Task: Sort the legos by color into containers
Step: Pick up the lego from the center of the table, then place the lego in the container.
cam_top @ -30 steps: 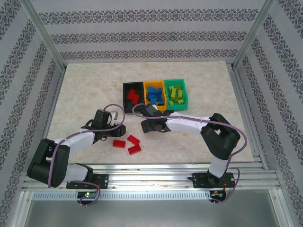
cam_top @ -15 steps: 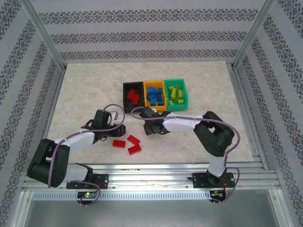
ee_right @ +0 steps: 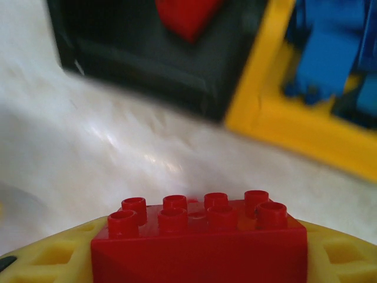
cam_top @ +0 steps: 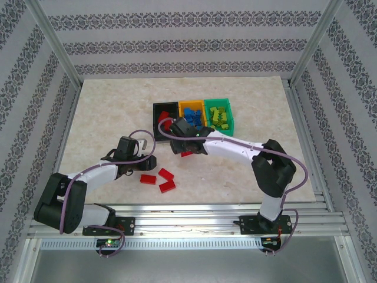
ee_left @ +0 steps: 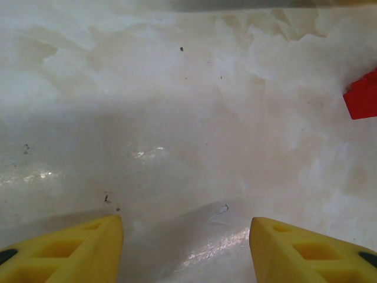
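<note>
My right gripper (cam_top: pixel 184 147) is shut on a red brick (ee_right: pixel 200 242), held just off the near edge of the black bin (cam_top: pixel 159 109). The brick's studs face the wrist camera between the yellow fingers (ee_right: pixel 53 256). The black bin (ee_right: pixel 159 53) holds red bricks (ee_right: pixel 185 15), the orange-yellow bin (cam_top: pixel 184 105) holds blue bricks (ee_right: pixel 336 53), and the green bin (cam_top: pixel 231 121) holds yellow-green bricks (cam_top: pixel 218 116). Three red bricks (cam_top: pixel 160 179) lie on the table near my left gripper (cam_top: pixel 143 165). That left gripper (ee_left: pixel 185 236) is open above bare table, with one red brick (ee_left: pixel 362 97) at its right.
The marble-patterned table (cam_top: pixel 106 118) spreads wide to the left and behind the bins. Aluminium frame posts (cam_top: pixel 56 50) and patterned walls enclose it. The right arm's forearm (cam_top: pixel 235 150) stretches across the front of the bins.
The right gripper has carried the red brick away from the table's front and up to the black bin's near edge. The left arm has not moved.
</note>
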You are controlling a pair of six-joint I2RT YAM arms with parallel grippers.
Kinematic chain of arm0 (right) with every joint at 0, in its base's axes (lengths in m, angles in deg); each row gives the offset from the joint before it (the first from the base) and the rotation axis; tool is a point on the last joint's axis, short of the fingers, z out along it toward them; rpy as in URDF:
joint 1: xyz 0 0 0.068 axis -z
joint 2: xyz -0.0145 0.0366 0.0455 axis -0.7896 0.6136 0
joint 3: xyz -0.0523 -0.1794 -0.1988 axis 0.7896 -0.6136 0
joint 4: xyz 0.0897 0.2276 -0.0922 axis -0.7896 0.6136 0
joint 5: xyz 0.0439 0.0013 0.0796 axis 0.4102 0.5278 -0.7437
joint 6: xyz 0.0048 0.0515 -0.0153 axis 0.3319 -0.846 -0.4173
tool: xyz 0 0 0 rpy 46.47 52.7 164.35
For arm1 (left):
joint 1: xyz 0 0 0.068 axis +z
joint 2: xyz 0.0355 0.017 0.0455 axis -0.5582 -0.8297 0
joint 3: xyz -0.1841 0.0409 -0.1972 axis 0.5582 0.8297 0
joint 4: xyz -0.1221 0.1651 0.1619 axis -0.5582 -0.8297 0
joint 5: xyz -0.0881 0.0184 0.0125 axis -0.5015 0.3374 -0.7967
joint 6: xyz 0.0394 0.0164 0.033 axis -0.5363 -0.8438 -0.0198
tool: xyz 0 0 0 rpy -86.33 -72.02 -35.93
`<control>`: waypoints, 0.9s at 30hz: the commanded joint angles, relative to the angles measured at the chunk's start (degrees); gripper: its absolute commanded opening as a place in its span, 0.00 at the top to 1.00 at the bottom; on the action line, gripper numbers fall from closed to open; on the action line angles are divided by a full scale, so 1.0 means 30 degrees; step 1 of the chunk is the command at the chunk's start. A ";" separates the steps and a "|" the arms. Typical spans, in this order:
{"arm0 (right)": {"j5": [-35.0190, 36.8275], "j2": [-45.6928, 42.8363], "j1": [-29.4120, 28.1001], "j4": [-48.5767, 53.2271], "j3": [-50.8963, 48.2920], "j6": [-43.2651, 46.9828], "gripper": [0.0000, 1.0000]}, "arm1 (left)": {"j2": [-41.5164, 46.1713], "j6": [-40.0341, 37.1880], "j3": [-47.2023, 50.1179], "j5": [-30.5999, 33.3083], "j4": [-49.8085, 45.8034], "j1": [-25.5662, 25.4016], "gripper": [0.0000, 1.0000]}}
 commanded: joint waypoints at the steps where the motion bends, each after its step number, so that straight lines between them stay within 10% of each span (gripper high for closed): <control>1: -0.1061 0.1396 0.0771 0.0333 0.2486 0.1163 0.44 | -0.0017 0.0106 -0.0334 -0.0099 0.0553 0.0196 0.41; 15: -0.2829 0.6943 0.1698 0.1252 0.9556 0.0483 0.33 | 0.0171 0.0112 -0.0244 -0.0051 0.0583 0.0179 0.41; 27: -0.2363 0.3757 0.1509 0.0471 0.5903 0.0359 0.23 | 0.0146 0.0102 -0.0272 -0.0125 0.0637 0.0201 0.41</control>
